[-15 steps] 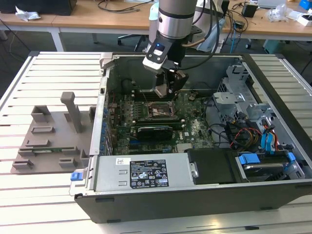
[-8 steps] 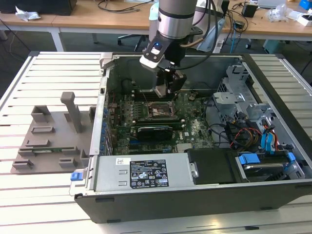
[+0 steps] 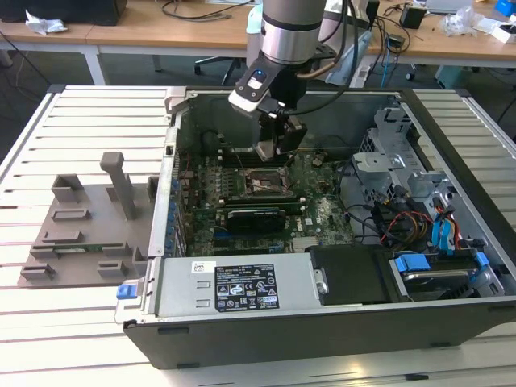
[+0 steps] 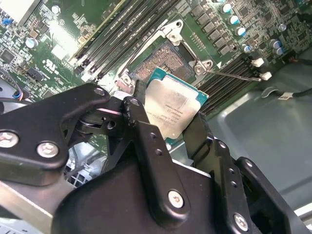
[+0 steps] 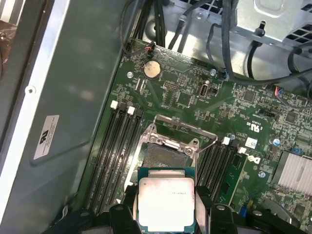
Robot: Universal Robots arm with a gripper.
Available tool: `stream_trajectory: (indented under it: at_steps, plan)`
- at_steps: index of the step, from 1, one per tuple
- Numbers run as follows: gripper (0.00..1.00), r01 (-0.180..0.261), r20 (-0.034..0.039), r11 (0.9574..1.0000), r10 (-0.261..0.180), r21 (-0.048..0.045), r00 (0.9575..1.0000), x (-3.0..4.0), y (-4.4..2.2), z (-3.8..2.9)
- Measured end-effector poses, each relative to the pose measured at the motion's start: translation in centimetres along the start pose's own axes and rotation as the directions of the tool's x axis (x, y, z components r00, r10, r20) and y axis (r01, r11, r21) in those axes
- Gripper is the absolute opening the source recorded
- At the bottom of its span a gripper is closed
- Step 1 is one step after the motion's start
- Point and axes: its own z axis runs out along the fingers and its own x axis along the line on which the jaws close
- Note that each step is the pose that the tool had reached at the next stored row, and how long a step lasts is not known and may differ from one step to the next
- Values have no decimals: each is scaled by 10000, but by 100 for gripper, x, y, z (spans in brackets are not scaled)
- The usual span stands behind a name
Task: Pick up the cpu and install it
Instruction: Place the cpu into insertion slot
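Right now the jaws are closed on the cpu (image 4: pixel 173 109) (image 5: pixel 166 204), with a black finger (image 5: pixel 202 207) pressed to each of two opposite edges, as both wrist views show. The chip sits between them with its silvery metal top facing the cameras and its green rim showing around the edge. It hangs clear of the board, just beside and partly over the near end of the open socket (image 5: pixel 168 151), and is not seated in it. The socket's metal frame stands raised, leaving the field of contacts bare, and dark memory slots (image 5: pixel 119 146) run along both of its sides on the green motherboard (image 5: pixel 195 92). A round coin battery (image 5: pixel 152 68) lies farther along the board. In the exterior view, the arm (image 3: pixel 282 32) reaches down into an open computer case (image 3: pixel 322 322) that lies on a white slatted tabletop (image 3: pixel 48 322). Its tool is low over the board. A grey plastic tray (image 3: pixel 81 234) with raised blocks rests on the tabletop, just beside the case on the exterior view's left.
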Motion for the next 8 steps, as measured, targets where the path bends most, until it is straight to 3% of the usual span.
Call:
stream_trajectory:
  at_steps: [8]
  plan:
    - [55, -729, -16, 9973, 729, -5, 9973, 0, 0, 1]
